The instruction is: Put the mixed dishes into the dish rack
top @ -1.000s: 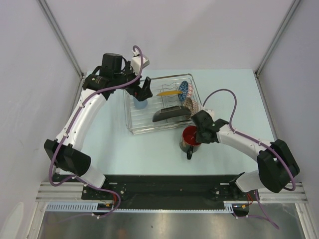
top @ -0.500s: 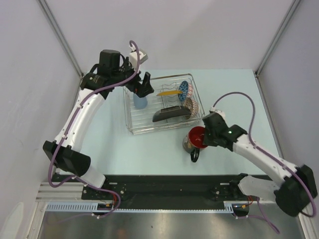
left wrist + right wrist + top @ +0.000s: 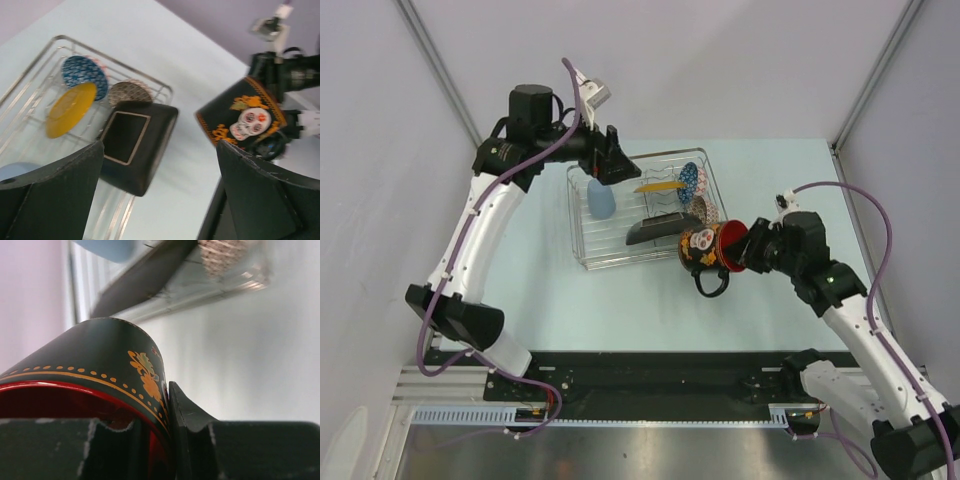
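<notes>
The dish rack (image 3: pixel 610 262) holds the square black plate (image 3: pixel 660 231), yellow plate (image 3: pixel 660 186), blue bowl (image 3: pixel 691 178) and brown-speckled bowl (image 3: pixel 703 211). Right of the rack's front corner, my right gripper (image 3: pixel 745 248) is shut on the rim of the dark red-rimmed mug (image 3: pixel 703 250). The mug is lifted and tipped on its side, handle downward. In the right wrist view one finger (image 3: pixel 187 415) presses the mug (image 3: pixel 90 370) from outside, the other is inside. My left gripper (image 3: pixel 610 165) hangs open over the rack's back left, empty. Its view shows the black plate (image 3: pixel 137 145) and the mug (image 3: pixel 242 117).
A light blue cup-like item (image 3: pixel 601 200) stands in the rack's left part, below the left gripper. Grey walls and metal posts close in the table on three sides. The arm bases sit on a black rail at the near edge.
The right gripper has lifted the mug off the table and tipped it on its side, and the right arm has swung outward. The left gripper has risen and drawn back from the light blue item.
</notes>
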You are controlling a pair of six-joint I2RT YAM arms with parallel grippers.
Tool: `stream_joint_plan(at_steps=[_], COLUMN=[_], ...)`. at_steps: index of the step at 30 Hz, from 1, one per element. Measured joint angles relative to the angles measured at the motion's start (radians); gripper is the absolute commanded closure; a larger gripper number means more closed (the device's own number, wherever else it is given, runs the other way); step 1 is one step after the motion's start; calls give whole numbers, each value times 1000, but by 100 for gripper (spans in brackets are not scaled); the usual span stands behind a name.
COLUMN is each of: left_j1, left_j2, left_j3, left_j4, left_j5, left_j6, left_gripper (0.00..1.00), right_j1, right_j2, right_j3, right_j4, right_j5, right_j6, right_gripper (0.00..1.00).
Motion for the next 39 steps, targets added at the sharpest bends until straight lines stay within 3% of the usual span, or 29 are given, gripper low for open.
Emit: stream_joint_plan(at_steps=[8, 13, 20, 24, 30, 39], left_j1=[26, 49, 71, 70, 48, -26], left_j2=[-27, -43, -57, -71, -109, -113], left_j3=[-105, -238, -392, -409, -442, -454], left_j4=[203, 448, 860, 995, 1031, 823], left_j5=[301, 468, 582, 595, 568, 421], left_j6=[-276, -531, -908, -1018, -1027, -849], left_gripper=[0, 0, 0, 0, 0, 0], right_j1=[-51, -92, -134, -132, -92, -36], right_j2=[136, 166, 223, 345, 520, 555], right_j3=[0, 0, 3, 19, 83, 158], right_j4=[398, 624, 932, 1132, 1246, 1297], right_j5=[-197, -250, -252, -245, -225, -219], right_j6=[157, 254, 371, 459, 529, 531], right_gripper=[100, 100, 100, 100, 100, 100])
